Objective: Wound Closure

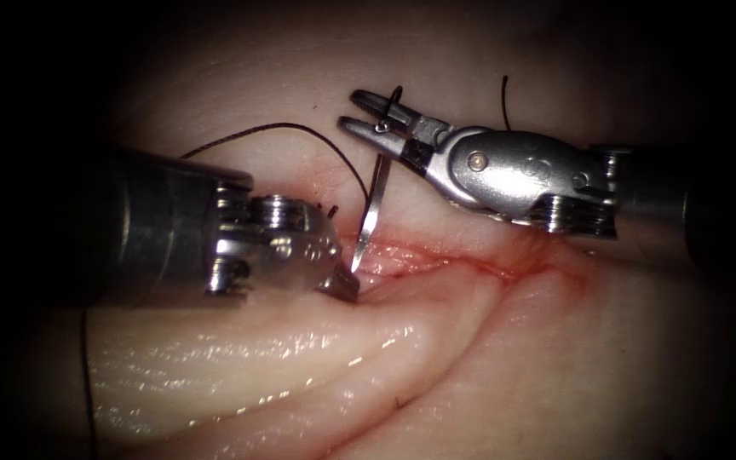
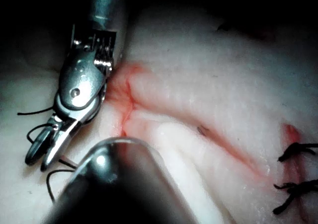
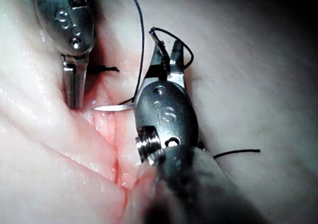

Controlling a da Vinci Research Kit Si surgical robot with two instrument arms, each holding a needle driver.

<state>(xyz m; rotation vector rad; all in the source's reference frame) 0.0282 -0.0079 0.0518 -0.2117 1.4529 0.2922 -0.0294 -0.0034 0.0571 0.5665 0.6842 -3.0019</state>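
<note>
The right tool (image 1: 366, 112) pinches the needle (image 1: 371, 213) near its thread end, its point down at the cut (image 1: 436, 260). The left tool (image 1: 342, 285), jaws pressed together, rests on the tissue (image 1: 300, 375) beside it. A loose grip could let the needle swivel. Both tools bear an "S".

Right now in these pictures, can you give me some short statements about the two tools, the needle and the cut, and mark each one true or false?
1. The right tool holds the needle near its thread end. True.
2. The needle's tip points away from the cut. False: it points down at the cut, beside the left tool.
3. The left tool holds the thread. False: it grips the tissue at the cut's edge.
4. Red fluid lies along the cut. True.
5. Finished stitches show in the left wrist view. True.
</note>
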